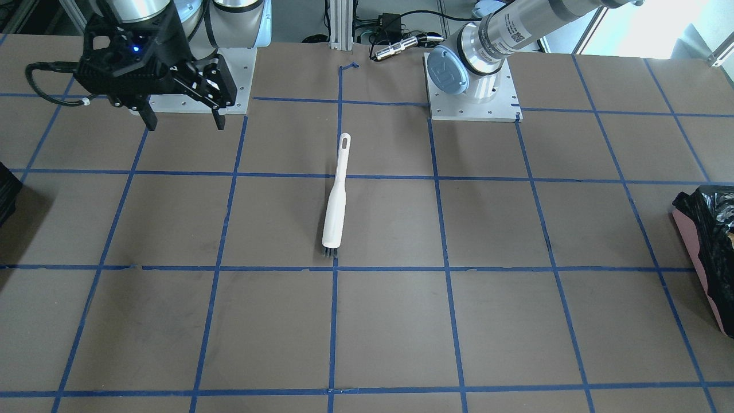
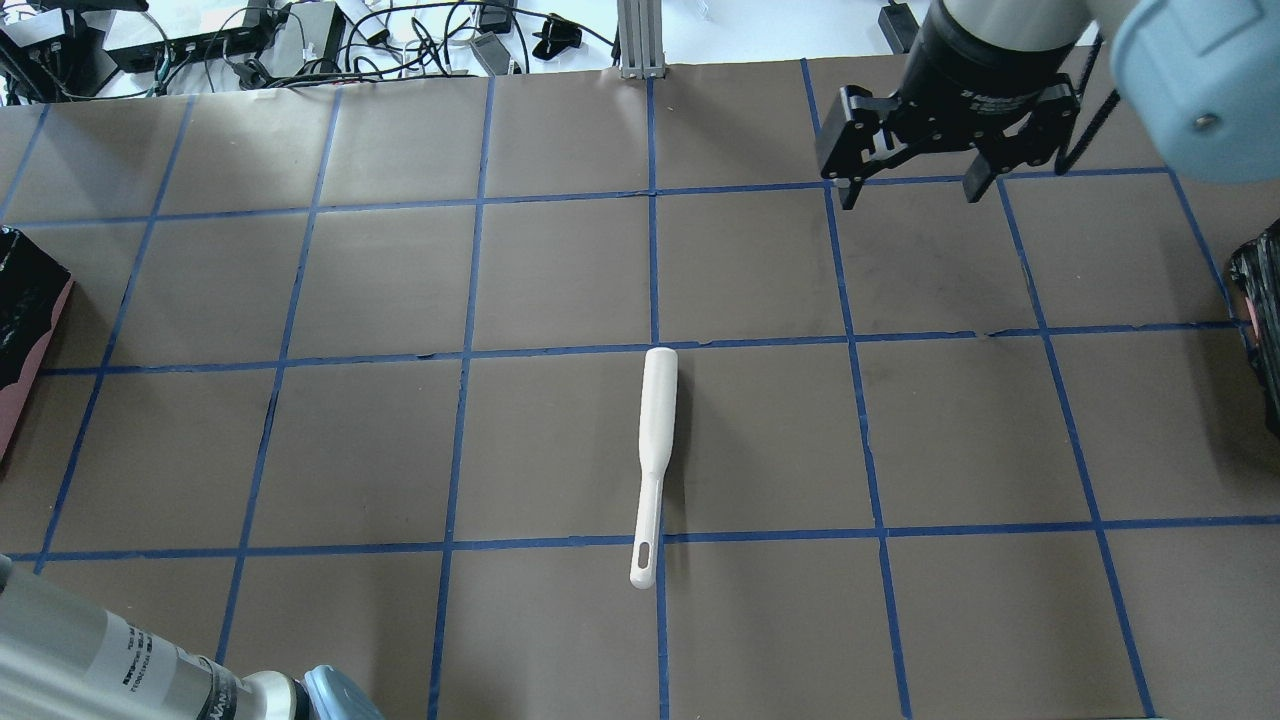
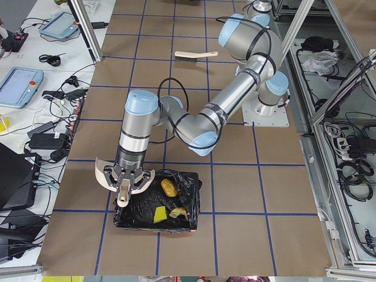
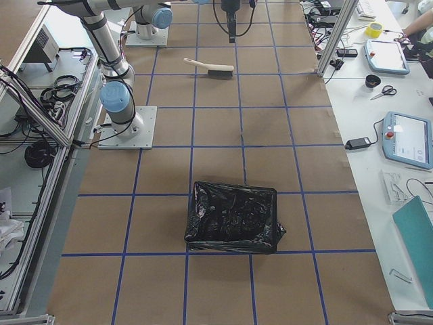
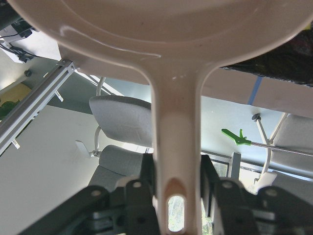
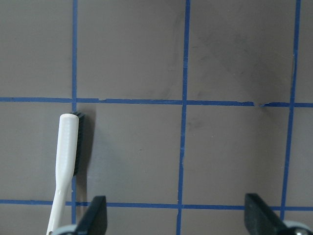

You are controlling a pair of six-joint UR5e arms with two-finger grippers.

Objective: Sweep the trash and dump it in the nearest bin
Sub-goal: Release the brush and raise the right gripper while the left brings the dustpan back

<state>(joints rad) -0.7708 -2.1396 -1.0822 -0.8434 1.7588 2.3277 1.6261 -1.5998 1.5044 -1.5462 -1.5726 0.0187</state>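
Note:
My left gripper [image 5: 176, 178] is shut on the handle of a cream dustpan [image 5: 171, 29]. In the exterior left view it [image 3: 124, 181] holds the dustpan [image 3: 103, 177] tipped over the edge of the pink bin lined with a black bag [image 3: 191, 179]. The trash lies inside the bin: a brown lump [image 3: 169, 187], a tan bread-like piece [image 3: 179, 211] and a yellow sponge [image 3: 158, 215]. The bin also shows at the table's end [image 1: 697, 252] [image 2: 35, 370]. My right gripper [image 2: 905, 195] [image 1: 180, 117] [image 6: 178, 220] is open and empty, high above the table.
A white brush [image 1: 335, 201] [image 2: 655, 440] [image 6: 66, 156] lies at the table's middle, bristles away from the robot. A second bag-lined black container [image 4: 233, 217] [image 2: 1262, 320] stands at the robot's right end of the table.

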